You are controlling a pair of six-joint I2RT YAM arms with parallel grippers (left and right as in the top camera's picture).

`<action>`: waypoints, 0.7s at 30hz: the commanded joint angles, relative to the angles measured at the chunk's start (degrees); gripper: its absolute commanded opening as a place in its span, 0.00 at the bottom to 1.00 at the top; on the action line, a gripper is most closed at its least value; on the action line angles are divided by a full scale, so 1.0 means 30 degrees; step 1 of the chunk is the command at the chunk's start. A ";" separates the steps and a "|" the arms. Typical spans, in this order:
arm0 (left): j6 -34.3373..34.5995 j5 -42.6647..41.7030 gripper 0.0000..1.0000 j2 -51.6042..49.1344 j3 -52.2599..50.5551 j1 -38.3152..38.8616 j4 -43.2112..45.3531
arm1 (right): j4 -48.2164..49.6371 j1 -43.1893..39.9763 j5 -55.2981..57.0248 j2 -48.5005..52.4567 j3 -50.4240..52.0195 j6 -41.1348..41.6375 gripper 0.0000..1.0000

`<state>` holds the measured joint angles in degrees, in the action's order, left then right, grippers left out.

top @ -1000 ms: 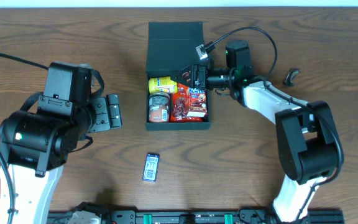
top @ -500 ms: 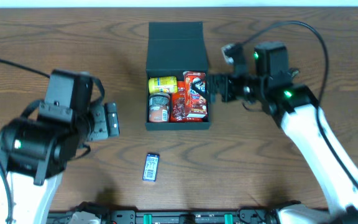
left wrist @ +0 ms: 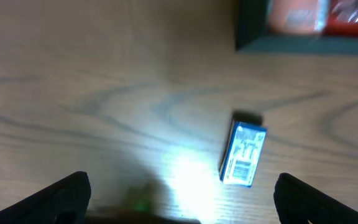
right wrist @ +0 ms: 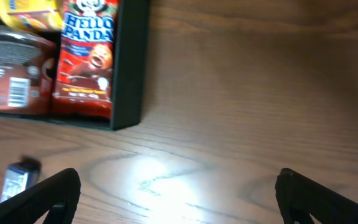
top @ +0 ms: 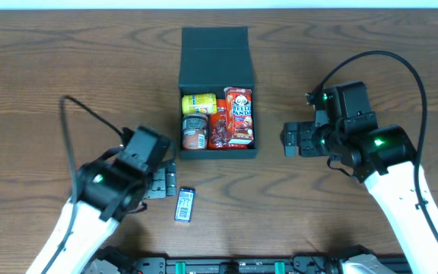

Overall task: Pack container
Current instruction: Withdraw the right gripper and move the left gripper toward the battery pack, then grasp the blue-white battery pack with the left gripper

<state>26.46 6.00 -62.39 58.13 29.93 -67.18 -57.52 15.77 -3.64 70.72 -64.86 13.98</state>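
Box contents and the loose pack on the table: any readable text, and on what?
"HELLO PANDA": on the red snack pack in the box.
Yellow pack: print cut off, unreadable.
Brown jar: label and barcode too blurred to read.
Blue pack on the table: print too blurred to read.

Right gripper [right wrist: 179, 202] low in frame, fingers [right wrist: 45, 196] spread wide at the bottom corners, above the wood table [right wrist: 260, 93]. Container [right wrist: 132, 68] upper left, holding a red Hello Panda pack [right wrist: 86, 56], a brown labelled jar [right wrist: 17, 78] and a yellow item [right wrist: 30, 11]. Small blue packet [right wrist: 15, 180] lies on the table lower left, apart from the container. Glare patch on the wood at centre.
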 commanded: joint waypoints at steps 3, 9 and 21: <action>0.0903 -0.2062 0.95 -0.1967 -0.1297 0.0087 0.0539 | -0.0342 0.0168 0.0780 -0.0102 0.0204 -0.0248 0.99; 0.1144 -0.2514 0.95 -0.2914 -0.3708 0.1392 0.3504 | -0.0328 0.0168 0.0787 -0.0102 0.0605 -0.0248 0.99; 0.2222 -0.1370 0.95 -0.3257 -0.6739 0.3832 0.7941 | 0.0175 0.0168 0.1719 -0.0095 0.0627 -0.0255 0.99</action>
<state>31.55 0.40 -71.26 39.48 41.28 -43.99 -57.12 15.79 -0.05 70.74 -63.48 13.98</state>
